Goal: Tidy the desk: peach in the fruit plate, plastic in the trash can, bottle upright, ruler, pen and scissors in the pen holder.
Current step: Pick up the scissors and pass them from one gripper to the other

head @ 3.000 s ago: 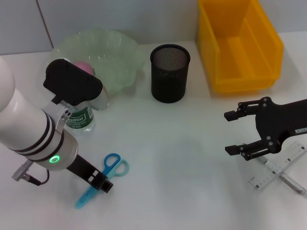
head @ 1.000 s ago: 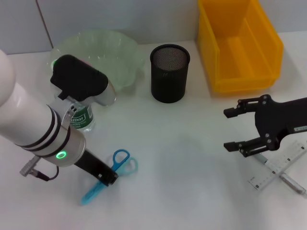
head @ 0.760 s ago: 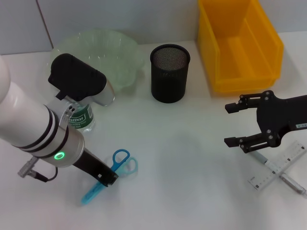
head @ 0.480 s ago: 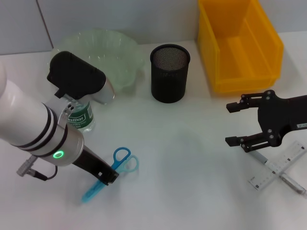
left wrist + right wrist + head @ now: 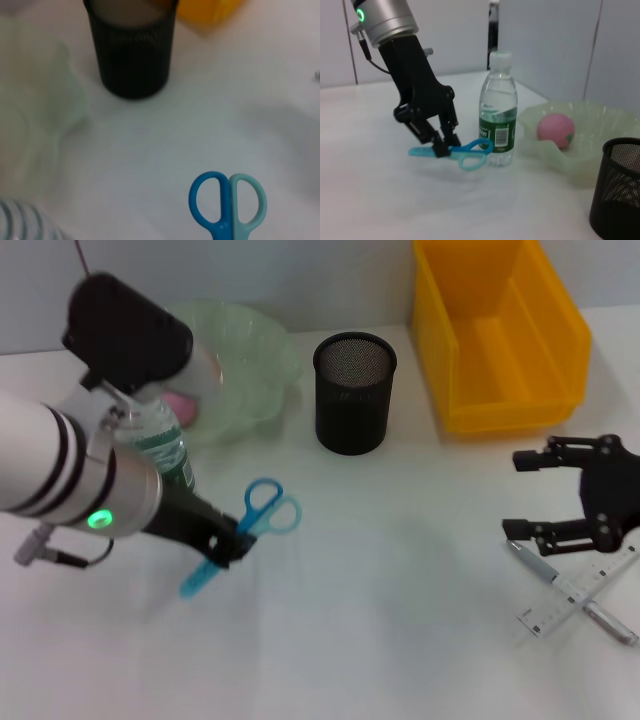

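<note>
My left gripper (image 5: 225,548) is shut on the blades of the blue scissors (image 5: 262,516), holding them in the air; the right wrist view shows the scissors (image 5: 465,150) clear of the table. Their handles (image 5: 227,205) point toward the black mesh pen holder (image 5: 354,390). The bottle (image 5: 160,445) stands upright beside the green fruit plate (image 5: 250,350), and the pink peach (image 5: 555,130) lies in that plate. My right gripper (image 5: 517,494) is open, just behind the crossed ruler (image 5: 590,580) and pen (image 5: 530,558). Plastic is in view.
A yellow bin (image 5: 500,330) stands at the back right, behind my right gripper. The left arm's white forearm covers the table's left side. Bare white tabletop lies between the two arms in front of the pen holder.
The left gripper has lifted the scissors off the table and carried them up and toward the pen holder. The right gripper has drawn back to the right, nearer the ruler.
</note>
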`<state>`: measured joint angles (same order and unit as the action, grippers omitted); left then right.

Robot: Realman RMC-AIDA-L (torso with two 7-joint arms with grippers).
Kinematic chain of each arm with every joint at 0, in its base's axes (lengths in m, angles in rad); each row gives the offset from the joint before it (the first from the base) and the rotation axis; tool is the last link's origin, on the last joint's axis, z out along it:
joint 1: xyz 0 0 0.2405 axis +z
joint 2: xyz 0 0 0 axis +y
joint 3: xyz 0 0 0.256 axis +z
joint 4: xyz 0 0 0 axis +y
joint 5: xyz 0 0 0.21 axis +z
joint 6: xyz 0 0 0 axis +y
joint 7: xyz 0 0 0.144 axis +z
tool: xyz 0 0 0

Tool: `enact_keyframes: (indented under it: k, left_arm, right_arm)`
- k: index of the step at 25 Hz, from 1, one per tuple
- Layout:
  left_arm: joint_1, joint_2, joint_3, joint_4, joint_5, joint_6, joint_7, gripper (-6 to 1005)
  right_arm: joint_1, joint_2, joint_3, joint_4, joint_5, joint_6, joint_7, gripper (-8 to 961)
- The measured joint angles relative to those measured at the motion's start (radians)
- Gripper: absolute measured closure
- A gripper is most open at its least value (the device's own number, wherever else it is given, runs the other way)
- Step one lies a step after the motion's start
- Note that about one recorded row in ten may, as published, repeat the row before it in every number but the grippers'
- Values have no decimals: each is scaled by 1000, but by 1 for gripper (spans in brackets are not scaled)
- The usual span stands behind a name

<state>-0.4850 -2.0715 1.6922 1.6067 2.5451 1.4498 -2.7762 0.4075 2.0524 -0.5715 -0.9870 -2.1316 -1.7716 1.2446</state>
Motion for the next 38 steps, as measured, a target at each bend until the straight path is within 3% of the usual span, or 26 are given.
enact_keyframes:
  k: [6,21,24,28,31,34,35,38]
  left_arm:
    - [12,0,-47,80,-7,-7,49,769]
    - [47,-1,-65,119,-97,-219,209,769]
    - [72,0,-75,106,-207,-332,328,769]
    - [75,0,-76,98,-239,-363,366,769]
    - [77,1,-76,36,-380,-477,522,769]
    - [77,1,-76,36,-380,-477,522,770]
    - [78,1,-77,-44,-566,-557,717,770]
    - [79,0,-77,-73,-625,-579,787,770]
  right_arm:
    - [-65,5,9,18,50,-7,-27,140]
    - [-74,11,9,104,51,-5,-77,140]
    - [-71,11,9,112,50,0,-78,140]
    - [-63,5,9,134,46,4,-79,140]
    - [-60,5,9,137,46,5,-79,140]
    - [-56,5,7,138,44,5,-78,140]
    - [-56,5,6,139,44,6,-77,140]
    - [-53,5,3,143,43,10,-74,140]
